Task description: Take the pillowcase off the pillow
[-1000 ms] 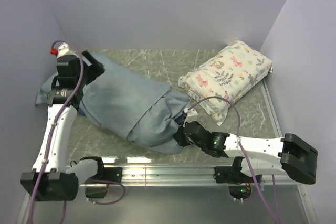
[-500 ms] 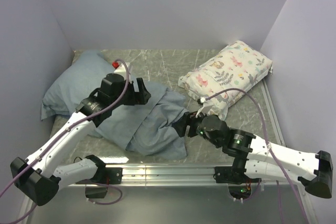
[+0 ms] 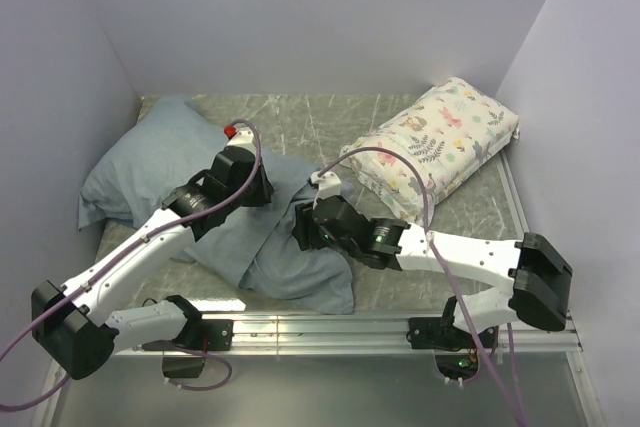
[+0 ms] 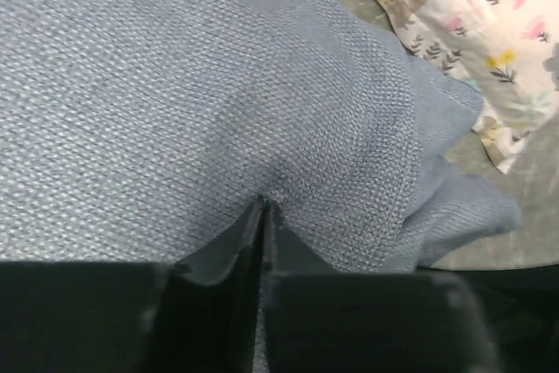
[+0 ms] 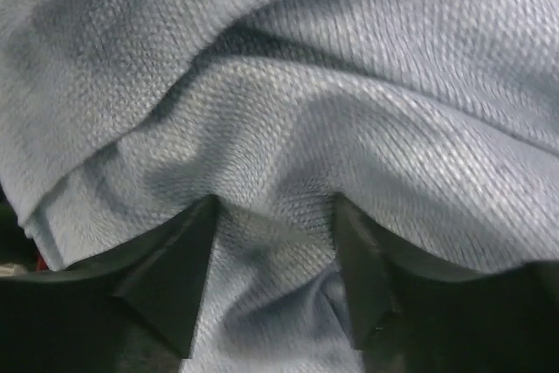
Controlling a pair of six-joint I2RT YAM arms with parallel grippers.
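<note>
Marbled counter (image 3: pixel 330 112): grey-blue pillowcase (image 3: pixel 140 162) sprawls left of centre.
Left pincer (image 4: pixel 262 207) pinches the cloth, tips together; right pincer (image 5: pixel 275 207) presses in, jaws apart. Floral pillow (image 3: pixel 435 142) upper right.

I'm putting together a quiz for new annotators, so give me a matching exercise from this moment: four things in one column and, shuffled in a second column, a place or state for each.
Column one:
1. left gripper
2. right gripper
3. pillowcase
4. floral pillow

Column two:
A. lies at the far right corner of the table
B. jaws spread apart, pressed onto grey-blue cloth
C. jaws closed on a pinch of grey-blue cloth
D. grey-blue, spread from the far left corner to the middle of the table

Pairs: 1-C; 2-B; 3-D; 4-A
</note>
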